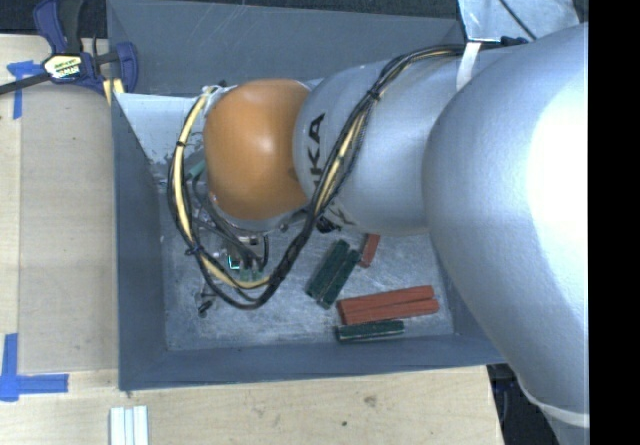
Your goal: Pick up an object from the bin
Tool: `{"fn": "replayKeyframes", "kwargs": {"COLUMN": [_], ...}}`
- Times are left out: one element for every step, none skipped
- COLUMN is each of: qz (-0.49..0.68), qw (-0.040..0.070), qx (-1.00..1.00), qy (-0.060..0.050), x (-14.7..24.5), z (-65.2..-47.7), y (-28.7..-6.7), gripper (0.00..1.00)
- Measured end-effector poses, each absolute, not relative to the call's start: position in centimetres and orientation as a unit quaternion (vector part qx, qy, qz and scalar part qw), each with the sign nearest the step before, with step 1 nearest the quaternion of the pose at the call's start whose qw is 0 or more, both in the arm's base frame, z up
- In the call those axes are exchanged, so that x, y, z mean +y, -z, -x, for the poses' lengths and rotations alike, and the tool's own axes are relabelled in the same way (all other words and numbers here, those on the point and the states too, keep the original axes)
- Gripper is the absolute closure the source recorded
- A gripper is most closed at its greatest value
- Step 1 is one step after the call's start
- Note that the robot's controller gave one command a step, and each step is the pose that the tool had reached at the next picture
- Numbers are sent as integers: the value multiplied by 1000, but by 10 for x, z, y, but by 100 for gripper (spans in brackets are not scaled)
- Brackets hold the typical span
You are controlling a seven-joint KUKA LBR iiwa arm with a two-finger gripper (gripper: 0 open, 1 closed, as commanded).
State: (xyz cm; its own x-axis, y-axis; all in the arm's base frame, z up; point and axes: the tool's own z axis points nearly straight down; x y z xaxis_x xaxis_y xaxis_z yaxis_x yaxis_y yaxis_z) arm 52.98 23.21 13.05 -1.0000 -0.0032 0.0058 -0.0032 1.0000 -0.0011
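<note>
My gripper [236,251] is low over the bin's left-middle floor, under the arm's orange cover and ringed by cables. Whatever lies directly under it is hidden. A dark green oblong block [332,271] lies tilted just to its right. Further right, a red-brown flat bar [388,304] rests on the floor. A thin dark green stick [370,331] lies along the front wall below that bar. A small reddish-brown piece [369,249] pokes out from under the arm beside the green block.
The big silver arm covers the bin's right and back parts. Black and yellow cables loop down to the floor on the gripper's left and front. The bin's sloped walls stand close on the left and front.
</note>
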Motion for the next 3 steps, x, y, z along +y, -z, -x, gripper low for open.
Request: {"fn": "replayKeyframes", "kwargs": {"qz": [-55,-56,-192], "qw": [1,-2,-5], "qx": [-998,-998,-981], "qy": [-2,1,1], "x": [155,160,195], "z": [-558,-559,-528], "y": [-67,-71,-224], "gripper": [0,100,100]}}
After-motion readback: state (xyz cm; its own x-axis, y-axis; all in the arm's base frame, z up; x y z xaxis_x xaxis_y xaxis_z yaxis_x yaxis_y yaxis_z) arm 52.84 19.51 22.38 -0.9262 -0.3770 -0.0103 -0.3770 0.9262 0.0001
